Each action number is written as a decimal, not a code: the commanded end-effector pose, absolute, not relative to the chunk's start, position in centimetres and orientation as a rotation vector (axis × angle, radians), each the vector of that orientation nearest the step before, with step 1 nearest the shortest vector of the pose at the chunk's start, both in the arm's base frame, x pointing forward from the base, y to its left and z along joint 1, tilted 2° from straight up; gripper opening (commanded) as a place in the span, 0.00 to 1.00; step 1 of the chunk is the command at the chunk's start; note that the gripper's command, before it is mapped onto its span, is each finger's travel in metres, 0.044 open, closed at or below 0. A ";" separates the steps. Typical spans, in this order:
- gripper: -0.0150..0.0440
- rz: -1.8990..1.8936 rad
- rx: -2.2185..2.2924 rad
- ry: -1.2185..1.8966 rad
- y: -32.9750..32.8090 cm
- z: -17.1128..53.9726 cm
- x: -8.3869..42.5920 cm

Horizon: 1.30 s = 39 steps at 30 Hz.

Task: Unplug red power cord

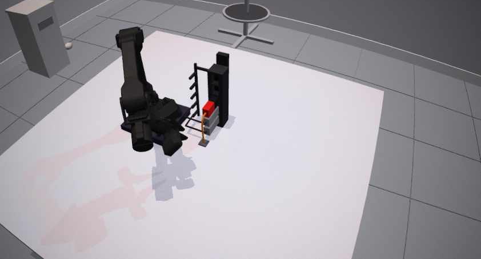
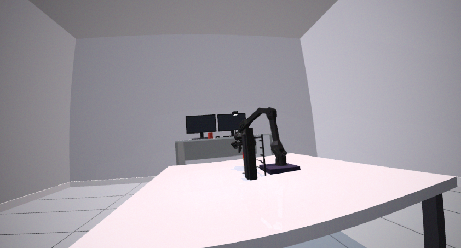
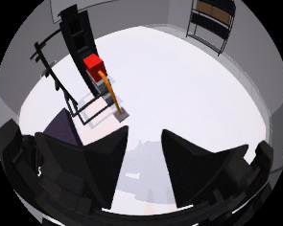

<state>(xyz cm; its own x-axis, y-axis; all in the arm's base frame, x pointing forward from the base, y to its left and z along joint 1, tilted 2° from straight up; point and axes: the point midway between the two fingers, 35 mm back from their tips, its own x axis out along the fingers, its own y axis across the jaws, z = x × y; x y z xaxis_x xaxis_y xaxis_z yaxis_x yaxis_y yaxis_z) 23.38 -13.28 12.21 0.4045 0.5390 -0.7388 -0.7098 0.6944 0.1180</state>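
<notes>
The red plug (image 1: 208, 108) (image 3: 94, 66) sits against the front of the black upright power strip (image 1: 224, 92) (image 2: 250, 154), above grey blocks (image 1: 211, 123). Its orange cord (image 1: 202, 129) (image 3: 113, 93) hangs down to a small grey plate (image 1: 203, 143) (image 3: 121, 115) on the table. My gripper (image 1: 185, 132) (image 3: 145, 131) is partly open, with nothing between its fingers. It is apart from the plug, cord and strip, on the arm's side of them in the top view. In the wrist view the plug is up and left of the fingertips. How deep the plug sits is hidden.
A black pegged rack (image 1: 196, 88) (image 2: 263, 154) stands beside the strip on the arm's side. Thin black bars (image 1: 193, 128) stick out low near the cord. The arm's dark purple base (image 2: 280, 168) (image 3: 62, 128) is close by.
</notes>
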 end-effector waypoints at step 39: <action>0.53 -0.871 0.951 1.439 -3.1 13.8 25.6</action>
